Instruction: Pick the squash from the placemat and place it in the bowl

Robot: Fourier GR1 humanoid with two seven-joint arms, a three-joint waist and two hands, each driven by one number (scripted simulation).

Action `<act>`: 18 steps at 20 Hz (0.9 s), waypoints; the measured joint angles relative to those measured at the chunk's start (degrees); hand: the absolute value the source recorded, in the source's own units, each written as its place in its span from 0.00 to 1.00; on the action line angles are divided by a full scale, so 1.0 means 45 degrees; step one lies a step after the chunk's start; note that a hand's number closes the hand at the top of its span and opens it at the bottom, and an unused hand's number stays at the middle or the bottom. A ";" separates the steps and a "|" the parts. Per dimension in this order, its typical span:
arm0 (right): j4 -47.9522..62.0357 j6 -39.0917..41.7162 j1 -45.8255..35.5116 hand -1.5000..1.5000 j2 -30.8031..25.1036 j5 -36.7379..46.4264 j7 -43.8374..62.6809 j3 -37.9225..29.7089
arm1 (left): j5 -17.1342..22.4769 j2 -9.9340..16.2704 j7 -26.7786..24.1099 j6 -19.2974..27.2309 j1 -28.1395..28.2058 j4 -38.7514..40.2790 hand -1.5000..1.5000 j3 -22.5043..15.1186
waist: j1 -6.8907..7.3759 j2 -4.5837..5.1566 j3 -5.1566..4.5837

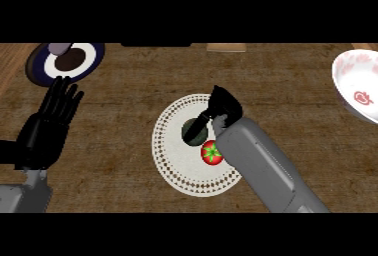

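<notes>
A dark green squash (pixel 194 133) lies on the round white lace placemat (pixel 171 150) in the middle of the counter. My right hand (pixel 224 106) hangs over the mat's upper right part, its fingers bent down beside the squash's right side; whether they touch it is hidden. The right forearm (pixel 262 167) covers part of the mat. A white bowl with a red pattern (pixel 356 82) stands at the right edge, well away from the hand. My left hand (pixel 55 110) rests open at the left, fingers up.
A red tomato (pixel 211 152) lies on the mat just below the squash, against the right forearm. A dark blue plate with a white ring and a dark item on it (pixel 68 60) sits at the upper left, near the left hand's fingertips.
</notes>
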 measured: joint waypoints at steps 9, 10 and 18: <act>0.0062 -0.0640 0.0720 0.00 0.0000 0.0394 -0.0349 0.0783 | 0.0049 0.0031 0.0221 -0.0349 -0.0059 -0.0015 0.50 0.0354 | 0.0029 0.0039 0.0004; 0.0300 -0.0702 0.0679 0.00 0.0002 0.0309 -0.0421 0.0763 | 0.0052 0.0001 0.0191 -0.0393 -0.0043 -0.0026 0.50 0.0380 | 0.0067 0.0050 0.0004; 0.1234 -0.1038 0.0519 0.00 0.0020 -0.0269 -0.0638 0.0939 | -0.0225 -0.0208 0.0391 -0.0369 0.0039 -0.0273 0.50 0.0367 | 0.0131 0.0070 0.0006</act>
